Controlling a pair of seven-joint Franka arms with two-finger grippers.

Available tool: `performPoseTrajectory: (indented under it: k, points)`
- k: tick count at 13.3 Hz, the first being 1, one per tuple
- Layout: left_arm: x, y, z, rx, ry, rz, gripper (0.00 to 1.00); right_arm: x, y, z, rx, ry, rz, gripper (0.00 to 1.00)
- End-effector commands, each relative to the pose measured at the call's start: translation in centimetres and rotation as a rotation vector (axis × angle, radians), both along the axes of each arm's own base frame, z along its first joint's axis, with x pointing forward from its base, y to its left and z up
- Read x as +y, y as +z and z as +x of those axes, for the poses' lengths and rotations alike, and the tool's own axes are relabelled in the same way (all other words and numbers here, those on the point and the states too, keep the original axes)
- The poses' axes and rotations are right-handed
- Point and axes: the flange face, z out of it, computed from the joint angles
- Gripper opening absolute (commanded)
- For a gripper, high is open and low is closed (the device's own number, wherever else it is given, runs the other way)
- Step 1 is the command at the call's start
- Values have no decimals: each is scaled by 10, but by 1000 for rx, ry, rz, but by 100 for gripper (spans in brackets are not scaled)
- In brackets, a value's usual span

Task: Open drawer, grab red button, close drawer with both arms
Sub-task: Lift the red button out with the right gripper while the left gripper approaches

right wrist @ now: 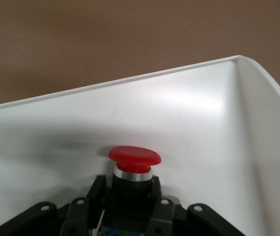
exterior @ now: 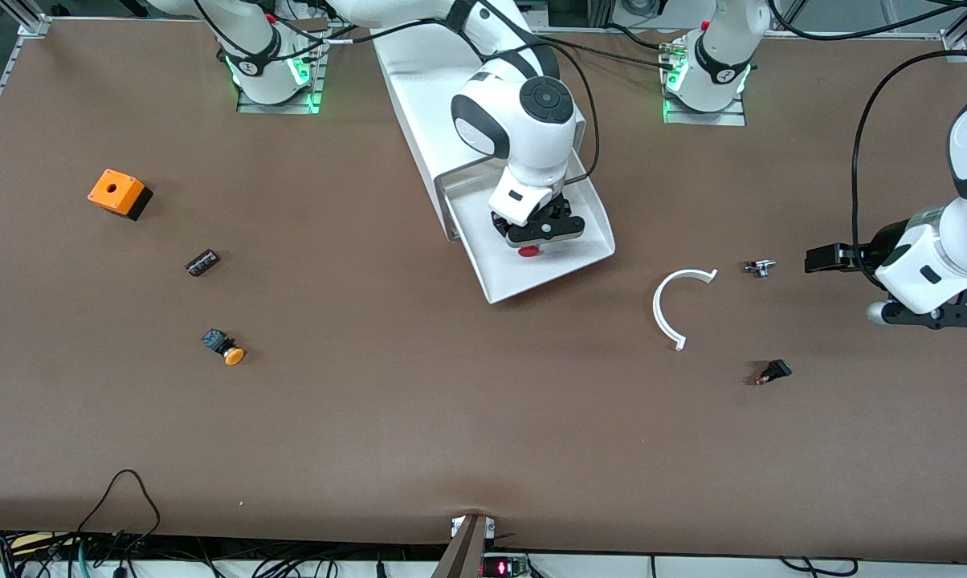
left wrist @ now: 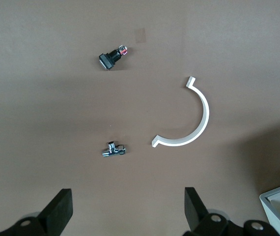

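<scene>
Down inside the pulled-out shallow white plastic drawer [exterior: 560, 269], the right arm's black two-finger gripper [exterior: 536, 233] has its fingers narrowed onto the black body of the small red-capped push button [right wrist: 134, 156], whose cap points toward the drawer's front wall. Whether the button rests on the drawer floor cannot be told. Over the brown table [exterior: 419, 401] toward its own end, the left arm's gripper [left wrist: 127, 209] waits with fingers spread wide, near a small chrome metal fitting [left wrist: 114, 150] and a white plastic half-ring [left wrist: 191, 123]
</scene>
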Motion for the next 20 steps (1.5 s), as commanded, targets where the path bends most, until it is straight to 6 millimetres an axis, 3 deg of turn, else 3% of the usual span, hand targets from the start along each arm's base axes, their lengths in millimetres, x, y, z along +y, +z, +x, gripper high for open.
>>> performPoseTrajectory:
  k: [1, 2, 5, 8, 11, 14, 17, 20]
  points:
    - [1, 7, 0, -9, -14, 27, 100, -3, 22, 8, -30, -4, 6, 0]
    - [1, 8, 0, -10, -13, 27, 100, -10, 31, 15, -20, -20, 9, 0]
    - [-1, 8, -1, -9, -13, 26, 100, -51, 87, 52, 0, -12, 65, 0]
    - [-12, 6, 0, -6, 29, 26, 100, -128, 131, 106, 58, 48, 102, 0]
    - [-64, 0, -4, 9, 117, 45, 100, -207, 160, 145, 111, 122, 127, 0]
    - [-133, -30, -1, 5, 184, 39, 100, -284, 187, 175, 105, 221, 134, 0]
    - [-201, -82, -10, -75, 241, 22, 100, -343, 192, 192, 128, 286, 120, 0]
    - [-244, -128, -13, -107, 309, -5, 100, -403, 199, 206, 139, 358, 118, 0]
